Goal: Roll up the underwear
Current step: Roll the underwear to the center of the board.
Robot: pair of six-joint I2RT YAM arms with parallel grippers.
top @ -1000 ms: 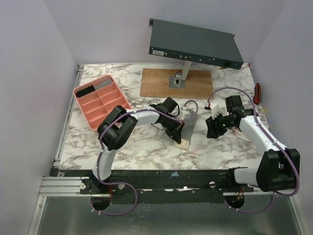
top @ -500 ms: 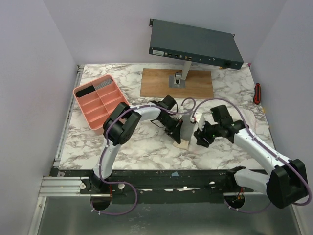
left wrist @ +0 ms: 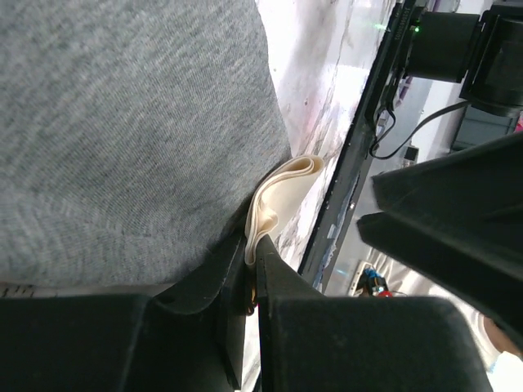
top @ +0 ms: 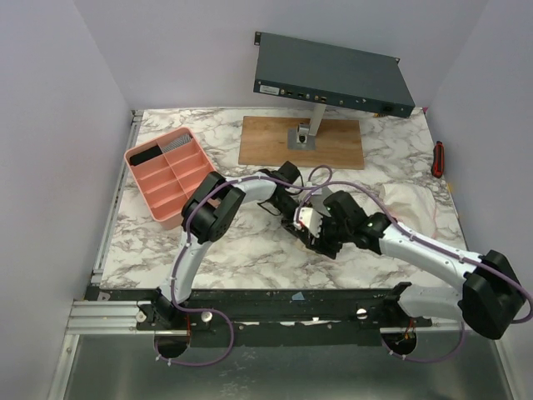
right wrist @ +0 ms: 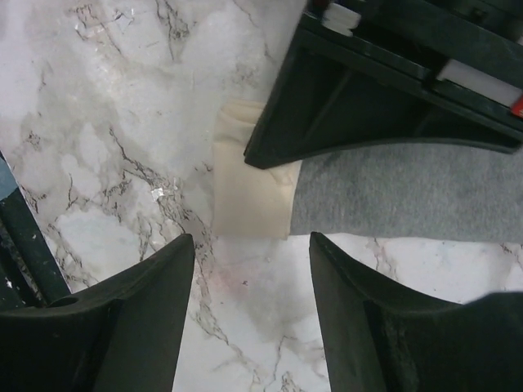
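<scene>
The underwear is grey fabric (left wrist: 122, 122) with a cream waistband (left wrist: 282, 192), lying flat on the marble table. My left gripper (left wrist: 253, 245) is shut on the folded cream band at its edge. In the right wrist view the cream band (right wrist: 249, 196) and grey fabric (right wrist: 409, 192) lie just beyond my right gripper (right wrist: 249, 245), which is open and empty above bare marble; the left gripper's black body (right wrist: 368, 90) sits on the band. In the top view both grippers, left (top: 298, 223) and right (top: 321, 237), meet at mid-table and hide most of the garment.
A pink divided tray (top: 166, 171) stands at the left. A wooden board (top: 275, 146) carries a stand with a dark flat box (top: 333, 75) at the back. A pale cloth (top: 416, 200) lies at the right, a red tool (top: 438, 158) by the right edge.
My right arm has swung left from the table's right side to just beside the left gripper. The left gripper has stayed on the waistband.
</scene>
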